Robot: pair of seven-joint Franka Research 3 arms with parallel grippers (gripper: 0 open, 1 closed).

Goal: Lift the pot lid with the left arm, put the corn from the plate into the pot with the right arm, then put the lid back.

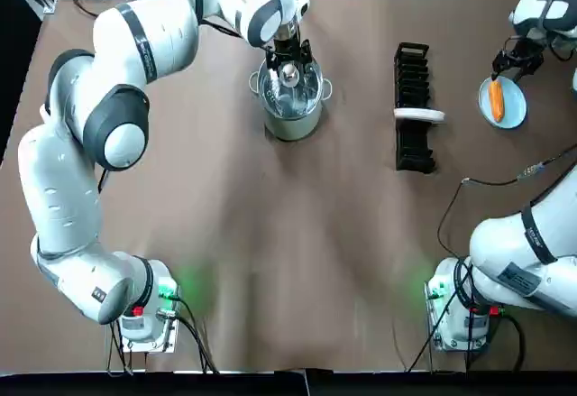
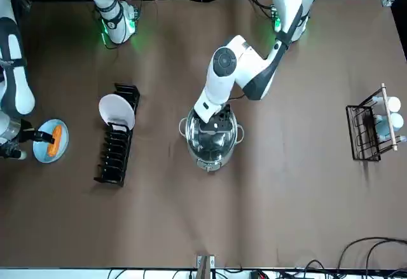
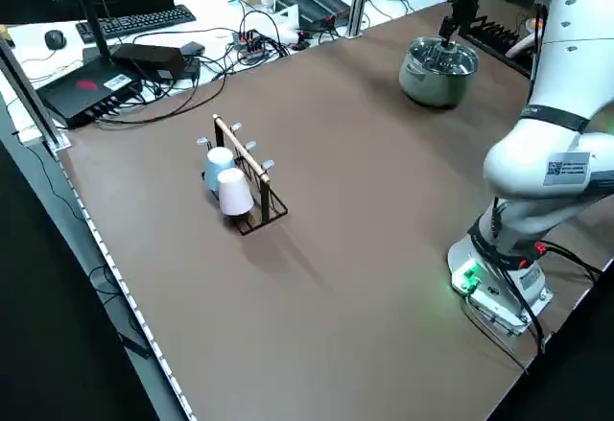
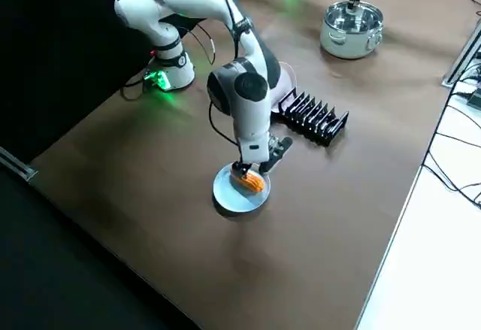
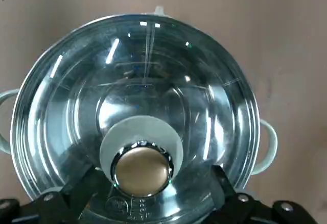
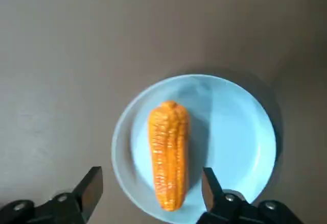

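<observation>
To the left of the black rack (image 1: 413, 107), in the top view, the pot (image 1: 290, 125) stands with its glass lid (image 1: 304, 94) on, and the left gripper (image 1: 288, 71) hangs just over the lid. To the right of the rack, the corn (image 1: 496, 100) lies on the blue plate (image 1: 517, 112), under the right gripper (image 1: 510, 64). In the left wrist view the fingers (image 5: 76, 189) are spread, one at each side of the knob (image 5: 142, 169), not clasping it. In the right wrist view the fingers (image 6: 89, 188) are also spread, one at each side of the corn, holding nothing.
</observation>
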